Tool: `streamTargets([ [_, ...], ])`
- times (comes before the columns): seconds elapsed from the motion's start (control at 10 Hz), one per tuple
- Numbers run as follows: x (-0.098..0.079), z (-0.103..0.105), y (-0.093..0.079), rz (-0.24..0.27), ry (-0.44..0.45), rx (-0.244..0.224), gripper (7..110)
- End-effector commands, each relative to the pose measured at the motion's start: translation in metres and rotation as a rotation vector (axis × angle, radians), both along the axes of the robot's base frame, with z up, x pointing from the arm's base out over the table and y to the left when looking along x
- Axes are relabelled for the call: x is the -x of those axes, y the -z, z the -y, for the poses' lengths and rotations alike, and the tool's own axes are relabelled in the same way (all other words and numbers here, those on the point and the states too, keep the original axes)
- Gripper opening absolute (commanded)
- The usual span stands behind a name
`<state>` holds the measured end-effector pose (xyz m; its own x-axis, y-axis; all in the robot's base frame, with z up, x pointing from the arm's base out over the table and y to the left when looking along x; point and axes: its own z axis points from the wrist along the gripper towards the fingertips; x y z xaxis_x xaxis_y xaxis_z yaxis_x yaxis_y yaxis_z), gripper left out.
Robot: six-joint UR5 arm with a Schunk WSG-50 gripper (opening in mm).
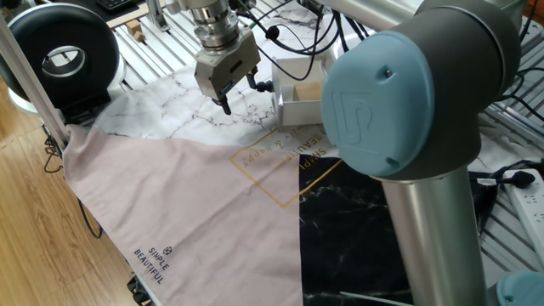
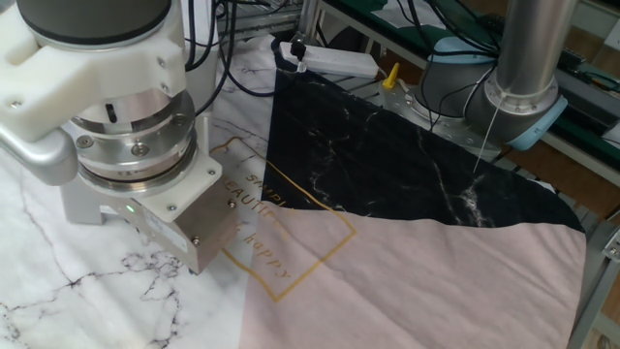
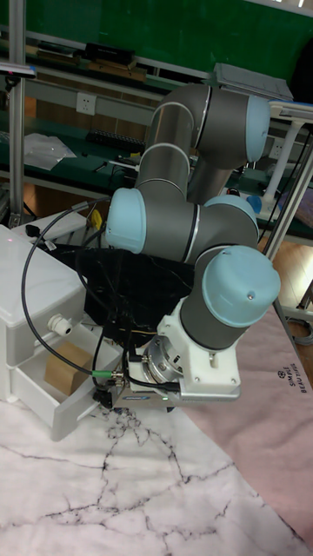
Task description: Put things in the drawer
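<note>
A light-brown wooden block (image 1: 307,91) lies inside the open white drawer (image 1: 297,110) of the small white cabinet (image 1: 293,66). My gripper (image 1: 240,96) hangs just left of the drawer's front, over the white marble sheet. Its dark fingers (image 1: 225,105) stand apart with nothing between them, so it is open. In the tall fixed view the block (image 3: 68,365) sits in the pulled-out drawer (image 3: 65,417), and my wrist is right beside the drawer's front. In the other fixed view only the gripper's housing (image 2: 184,231) shows; the fingers, the block and the drawer are hidden.
A pink cloth (image 1: 187,204) and a black marble cloth (image 1: 348,229) cover the table's near part. A black round device (image 1: 55,47) stands at the back left. Cables (image 3: 52,261) loop over the cabinet. A power strip (image 1: 523,200) lies at the right edge.
</note>
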<state>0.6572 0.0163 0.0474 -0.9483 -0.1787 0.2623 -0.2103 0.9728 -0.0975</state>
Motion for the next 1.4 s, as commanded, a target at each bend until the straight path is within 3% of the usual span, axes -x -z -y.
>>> streamTargets([
  [0.0,0.002,0.005,-0.001,-0.01,0.006,0.01,88],
  [1.3,0.017,0.028,-0.001,-0.069,0.024,0.066,88],
])
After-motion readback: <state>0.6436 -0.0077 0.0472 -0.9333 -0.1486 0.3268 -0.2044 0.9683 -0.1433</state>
